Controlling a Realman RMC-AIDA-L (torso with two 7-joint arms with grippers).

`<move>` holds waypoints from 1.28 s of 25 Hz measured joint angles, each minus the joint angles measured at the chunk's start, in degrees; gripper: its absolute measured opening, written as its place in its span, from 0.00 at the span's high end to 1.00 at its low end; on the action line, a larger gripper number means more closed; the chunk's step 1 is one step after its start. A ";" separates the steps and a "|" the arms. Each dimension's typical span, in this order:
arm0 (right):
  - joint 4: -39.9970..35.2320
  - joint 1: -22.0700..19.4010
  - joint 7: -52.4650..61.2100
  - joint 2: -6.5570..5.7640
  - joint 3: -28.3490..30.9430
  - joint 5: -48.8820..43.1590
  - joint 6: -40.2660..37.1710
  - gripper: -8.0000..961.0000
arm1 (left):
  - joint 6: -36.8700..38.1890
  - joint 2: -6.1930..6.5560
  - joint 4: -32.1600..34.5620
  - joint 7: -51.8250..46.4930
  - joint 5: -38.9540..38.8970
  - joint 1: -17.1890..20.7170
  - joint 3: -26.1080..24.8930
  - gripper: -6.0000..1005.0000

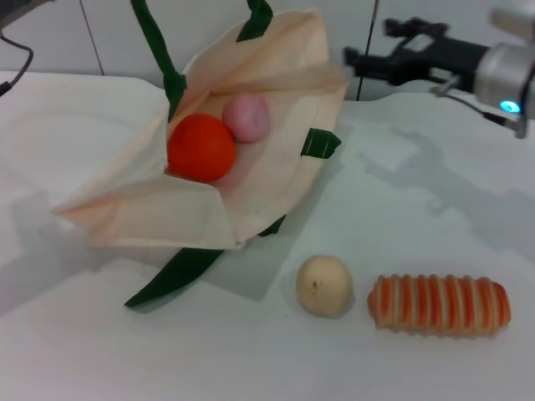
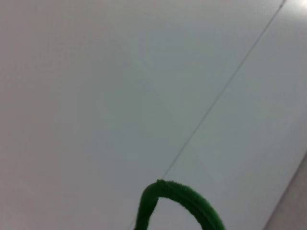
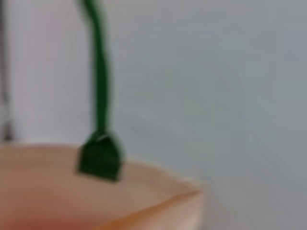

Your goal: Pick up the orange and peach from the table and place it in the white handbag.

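White tabletop (image 1: 75, 351) is seen across the whole head view. Nearest, toward the right, a striped orange-and-cream bread loaf (image 1: 440, 305) is laid lengthwise, and a beige round fruit (image 1: 324, 286) is set just beside its left end. Farther back, left of centre, the white handbag (image 1: 267, 180) is lying on its side on the table, its upper side pulled up by a strap, with its mouth gaping. One dark green strap (image 1: 177, 274) is trailed from under the bag toward the near side. Inside the open mouth, the orange (image 1: 201, 148) is lodged, and the peach (image 1: 247, 117) is placed touching it on the far right side. At the far right, the right gripper (image 1: 368, 46) is held above the table beyond the bag's far corner, well apart from the fruit; its dark fingers are seen spread apart with nothing between them. The left gripper is nearly closed, holding the green strap loop (image 2: 184, 196) caught by the left wrist camera.
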 joint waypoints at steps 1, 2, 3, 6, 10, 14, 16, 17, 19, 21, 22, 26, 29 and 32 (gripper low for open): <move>-0.79 -0.99 -0.07 -0.01 0.11 1.49 -0.95 0.07 | 0.74 -0.12 0.00 0.02 0.04 0.13 0.00 0.84; -1.50 -1.88 -0.16 -0.04 0.11 2.82 -1.69 0.07 | 1.74 -0.30 -0.03 0.02 0.03 0.28 -0.01 0.84; -1.97 -2.55 -0.21 -0.05 0.12 3.87 -2.24 0.07 | 3.01 -0.55 -0.21 0.01 -0.01 0.51 0.00 0.84; -3.09 -4.12 -0.25 -0.06 0.17 5.96 -3.49 0.07 | 6.68 -1.22 -0.68 -0.11 -0.22 1.11 -0.06 0.84; -3.65 -5.31 -0.40 -0.07 0.24 8.38 -3.91 0.07 | 10.74 -2.09 -0.77 0.26 -0.27 1.96 -0.52 0.73; -3.28 -7.15 -3.12 0.06 0.25 13.81 -4.13 0.07 | 11.48 -3.13 -0.79 3.17 -0.48 2.70 -3.54 0.48; -2.83 -8.39 -5.46 0.20 0.25 17.32 -4.66 0.07 | 12.03 -4.06 -0.80 7.63 -0.75 3.11 -5.72 0.37; -2.12 -9.28 -7.31 0.24 0.24 20.08 -5.16 0.07 | 12.24 -4.29 -0.82 8.64 -0.77 3.19 -6.14 0.35; -0.34 -10.90 -11.45 0.25 0.24 25.67 -5.79 0.07 | 13.34 -5.38 -1.09 13.62 -0.83 3.47 -8.11 0.32; 2.02 -12.56 -17.14 0.25 0.24 32.44 -5.99 0.07 | 14.56 -6.36 -1.83 19.42 -0.85 3.56 -10.01 0.28; 3.29 -13.23 -19.90 0.25 0.25 35.57 -5.98 0.07 | 15.32 -6.86 -2.48 22.77 -0.86 3.56 -11.04 0.26; 8.79 -15.93 -32.68 0.34 0.31 49.87 -5.92 0.07 | 20.16 -9.62 -4.76 35.62 -1.09 2.99 -17.10 0.19; 13.08 -17.13 -40.32 0.38 0.33 60.56 -5.77 0.07 | 23.40 -11.22 -6.49 44.74 -2.75 2.71 -21.47 0.16; 15.19 -18.10 -43.94 0.39 0.32 67.40 -5.50 0.07 | 24.67 -11.31 -10.81 52.78 -6.21 2.41 -23.36 0.13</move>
